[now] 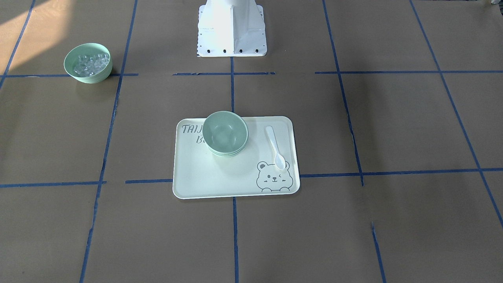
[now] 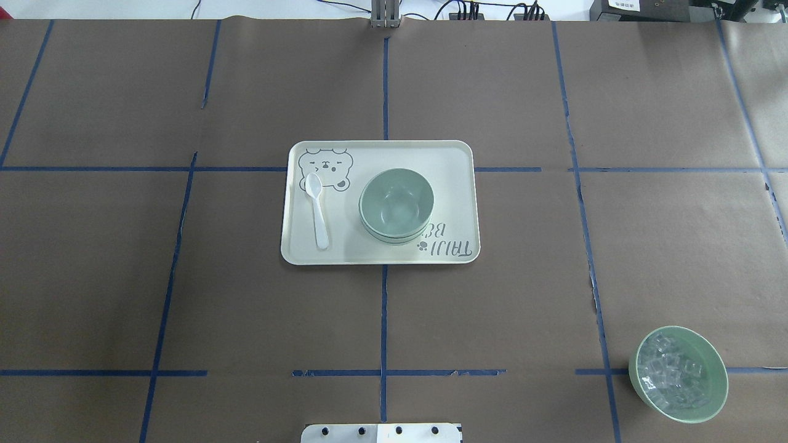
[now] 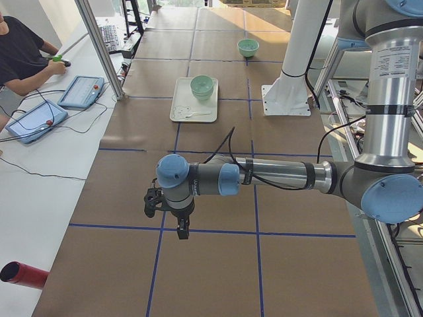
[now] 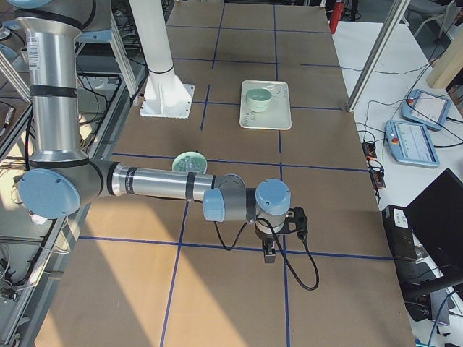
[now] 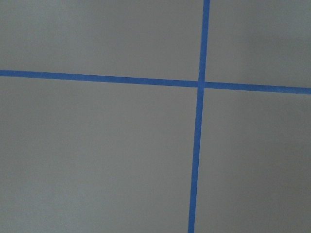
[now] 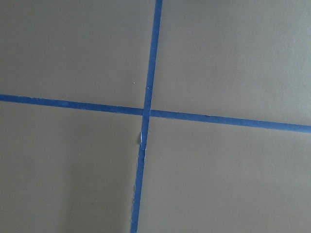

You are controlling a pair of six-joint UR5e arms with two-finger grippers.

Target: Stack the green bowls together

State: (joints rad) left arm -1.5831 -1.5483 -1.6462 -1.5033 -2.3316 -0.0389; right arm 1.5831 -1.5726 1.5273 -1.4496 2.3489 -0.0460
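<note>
The green bowls (image 2: pixel 396 205) sit nested in one upright stack, their rims showing one just under another, on the right half of the tray (image 2: pixel 443 154) in the overhead view. The tray lies in the middle of the table (image 2: pixel 123 277). The stack covers part of the tray's lettering, and the top bowl's inside is bare. A white spoon (image 2: pixel 317 209) lies on the tray's left half, apart from the stack, its scoop touching the printed bear. An ice bowl (image 2: pixel 678 375) stands well apart, near and to the right, on a blue tape line. Seen from the front, the stack (image 1: pixel 225 133) is just left of the tray's middle. Both arms are off at the table's ends, well away from the tray. The left gripper (image 3: pixel 182 232) hangs pointing down over bare paper, and so does the right gripper (image 4: pixel 268 254). Each shows only in a side view, so I cannot tell how their fingers stand. Both wrist cameras show only paper and crossing tape.
</note>
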